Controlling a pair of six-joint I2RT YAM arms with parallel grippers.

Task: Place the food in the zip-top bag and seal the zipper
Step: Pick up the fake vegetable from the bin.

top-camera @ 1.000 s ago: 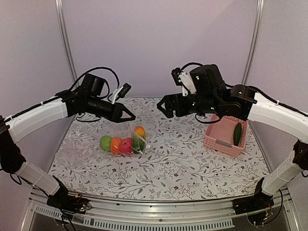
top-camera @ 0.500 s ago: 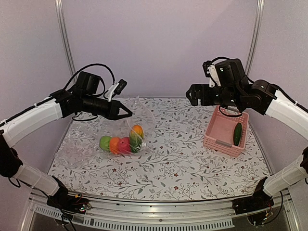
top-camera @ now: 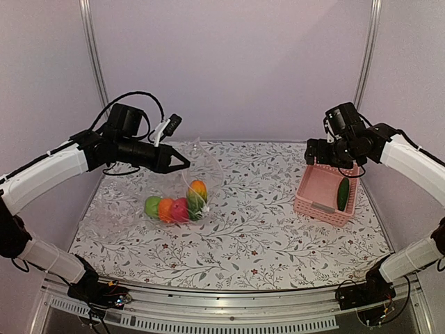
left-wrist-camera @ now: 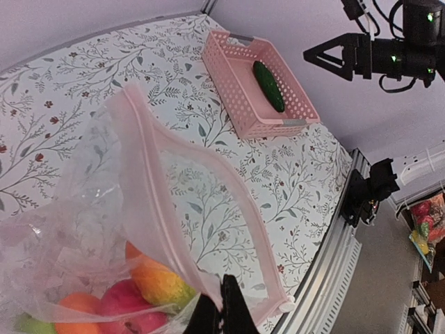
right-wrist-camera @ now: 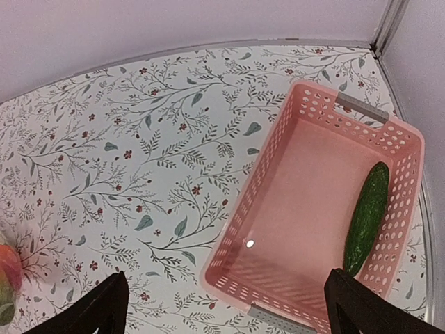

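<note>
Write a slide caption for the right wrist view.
Right gripper, jaws wide open, hovers over the pink basket, where the dark green cucumber lies along one wall.

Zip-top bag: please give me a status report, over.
Left hand shut on rim of bag, holding mouth open. Right hand open above pink basket. Cucumber lies in basket, not yet bagged. Nothing blocks it.
</note>
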